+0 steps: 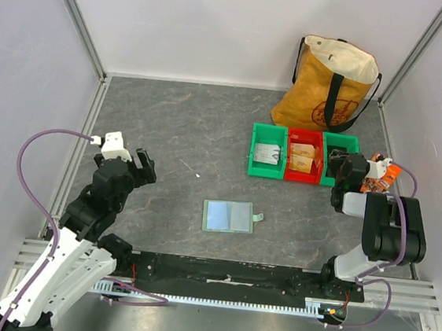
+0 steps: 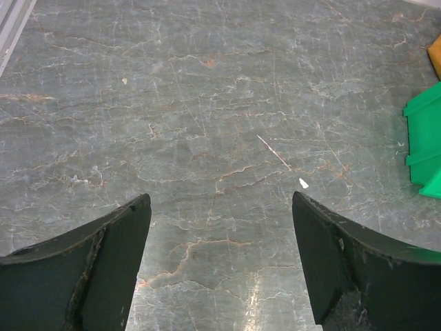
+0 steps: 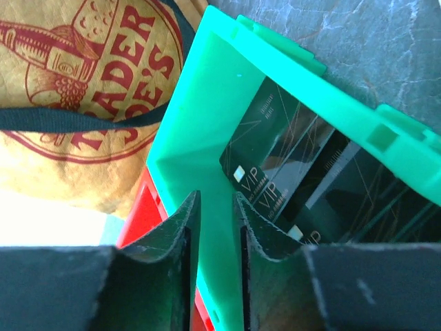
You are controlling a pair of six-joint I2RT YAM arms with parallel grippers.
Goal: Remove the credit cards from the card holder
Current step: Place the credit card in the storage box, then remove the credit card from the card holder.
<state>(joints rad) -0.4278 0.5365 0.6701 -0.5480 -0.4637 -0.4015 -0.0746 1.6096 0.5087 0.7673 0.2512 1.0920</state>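
Cards (image 3: pixel 275 155), dark ones stamped VIP, lie overlapped on the floor of the green bin (image 3: pixel 200 96) directly beneath my right pincer (image 3: pixel 215 200), a little to its right. That pincer's fingers stand only slightly parted, with nothing pinched between them; the bin's wall shows through the gap. The card holder (image 1: pixel 230 216) lies opened flat on the table (image 1: pixel 177 129), well apart from this pincer, between it and my left pincer (image 2: pixel 219 200), which hangs spread wide and holds nothing. I cannot tell whether the holder's pale pockets hide another card. Risk, as I judge it: my right fingertips hover so near the bin's wall that a careless lift or swing could snag it, tipping the cards out or shoving the red bin (image 3: pixel 138 214) beside it.
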